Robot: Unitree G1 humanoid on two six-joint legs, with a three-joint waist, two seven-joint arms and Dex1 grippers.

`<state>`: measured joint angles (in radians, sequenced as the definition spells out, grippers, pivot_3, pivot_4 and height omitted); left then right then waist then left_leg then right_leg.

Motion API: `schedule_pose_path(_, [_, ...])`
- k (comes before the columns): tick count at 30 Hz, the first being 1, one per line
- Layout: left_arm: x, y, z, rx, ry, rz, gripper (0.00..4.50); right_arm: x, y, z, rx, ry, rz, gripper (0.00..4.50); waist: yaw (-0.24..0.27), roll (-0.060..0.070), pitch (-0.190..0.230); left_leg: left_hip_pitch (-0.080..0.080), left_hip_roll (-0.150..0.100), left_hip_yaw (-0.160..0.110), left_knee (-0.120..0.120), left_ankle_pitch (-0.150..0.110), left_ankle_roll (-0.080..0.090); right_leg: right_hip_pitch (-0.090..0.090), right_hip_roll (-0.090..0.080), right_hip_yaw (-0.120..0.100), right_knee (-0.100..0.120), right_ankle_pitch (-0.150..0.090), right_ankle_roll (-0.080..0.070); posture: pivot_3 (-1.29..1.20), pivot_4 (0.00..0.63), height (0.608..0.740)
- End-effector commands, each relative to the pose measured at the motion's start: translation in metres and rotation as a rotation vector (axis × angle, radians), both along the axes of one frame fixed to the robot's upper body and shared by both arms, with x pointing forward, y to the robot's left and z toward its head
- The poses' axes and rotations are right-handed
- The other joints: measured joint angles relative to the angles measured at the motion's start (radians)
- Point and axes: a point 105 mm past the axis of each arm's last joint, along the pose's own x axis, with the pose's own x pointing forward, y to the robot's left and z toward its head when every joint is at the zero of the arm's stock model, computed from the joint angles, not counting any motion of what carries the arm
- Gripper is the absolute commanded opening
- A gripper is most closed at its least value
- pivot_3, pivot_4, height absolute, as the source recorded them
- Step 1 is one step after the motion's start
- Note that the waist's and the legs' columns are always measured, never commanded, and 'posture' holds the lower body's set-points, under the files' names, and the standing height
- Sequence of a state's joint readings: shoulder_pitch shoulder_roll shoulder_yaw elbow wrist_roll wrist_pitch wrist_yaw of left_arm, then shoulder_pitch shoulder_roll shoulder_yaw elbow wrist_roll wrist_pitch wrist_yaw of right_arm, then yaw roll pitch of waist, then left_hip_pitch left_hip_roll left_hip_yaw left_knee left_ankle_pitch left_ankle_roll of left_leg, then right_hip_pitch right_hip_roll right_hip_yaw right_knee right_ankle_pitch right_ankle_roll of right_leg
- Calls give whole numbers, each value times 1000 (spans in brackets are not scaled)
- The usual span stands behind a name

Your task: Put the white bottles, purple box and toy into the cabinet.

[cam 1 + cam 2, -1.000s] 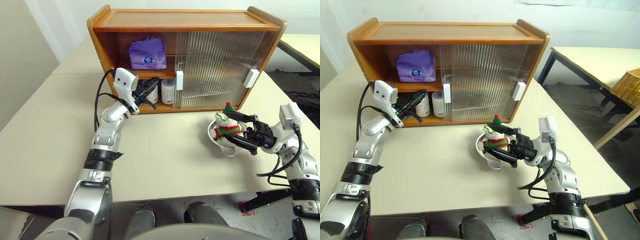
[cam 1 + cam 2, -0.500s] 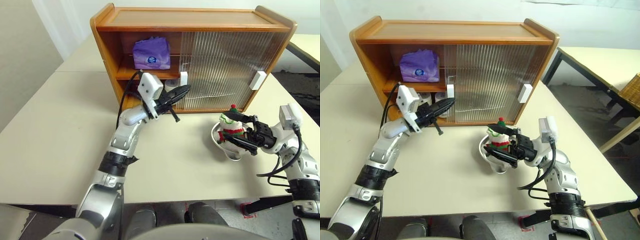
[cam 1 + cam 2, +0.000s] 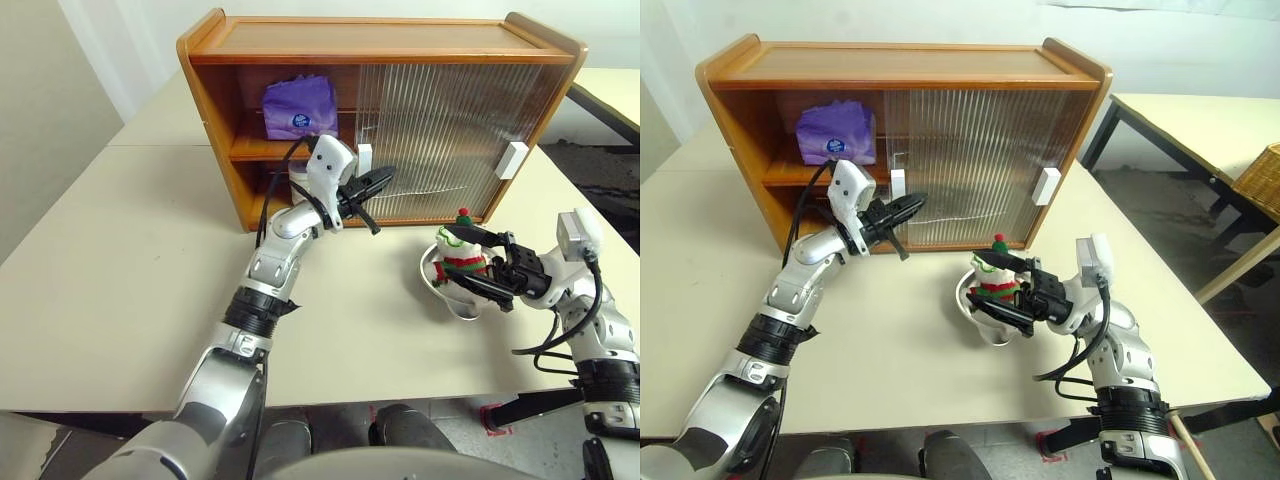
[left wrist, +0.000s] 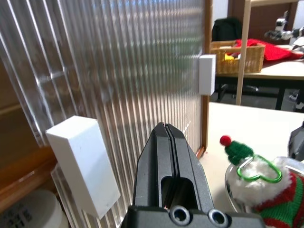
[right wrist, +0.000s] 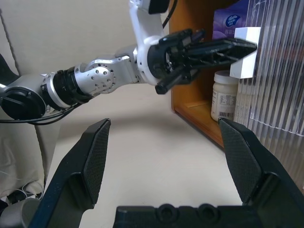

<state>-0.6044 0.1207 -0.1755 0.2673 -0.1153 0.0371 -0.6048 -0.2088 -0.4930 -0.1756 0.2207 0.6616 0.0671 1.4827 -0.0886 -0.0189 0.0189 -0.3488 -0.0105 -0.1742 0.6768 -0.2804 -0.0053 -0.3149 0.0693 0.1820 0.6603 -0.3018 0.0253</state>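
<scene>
Jaws pressed together on my left gripper [image 3: 382,181], beside the white block handle [image 3: 361,160] of the orange-brown wooden cabinet [image 3: 380,38]; right gripper [image 3: 478,262] spread wide beside the white plush toy [image 3: 456,254] in its shallow bowl [image 3: 440,296]. Purple packet [image 3: 296,108] and two white jars [image 5: 225,96] are shelved. Next I'd lift the toy in.

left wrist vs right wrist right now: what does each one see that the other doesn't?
Left wrist alone: the toy with its green clip, a far basket, and the second door handle. Right wrist alone: the purple box on the shelf and the open right claw. Both: the shut left claw at the ribbed door, the near white handle, and a white bottle inside.
</scene>
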Motion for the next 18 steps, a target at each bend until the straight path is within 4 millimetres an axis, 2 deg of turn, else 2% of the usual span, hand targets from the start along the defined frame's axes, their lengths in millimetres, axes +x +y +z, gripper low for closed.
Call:
schedule_pose_path(1, [7,1,-9,48,38,36,39,-1,2,-2,-10,-1,3,4500,0,0,0,0,0,0,0,0,0,0,0,0,0,0,0,-157,0,740])
schedule_pose_path(14, [16,1,-6,25,45,90,39,-1,3,-2,-11,-1,5,4500,0,0,0,0,0,0,0,0,0,0,0,0,0,0,0,-157,0,740])
schedule_pose_path(18, [22,11,-5,-34,89,142,39,-1,3,-2,-12,-2,2,4500,-1,0,0,0,0,0,0,0,0,0,0,0,0,0,0,-158,0,740])
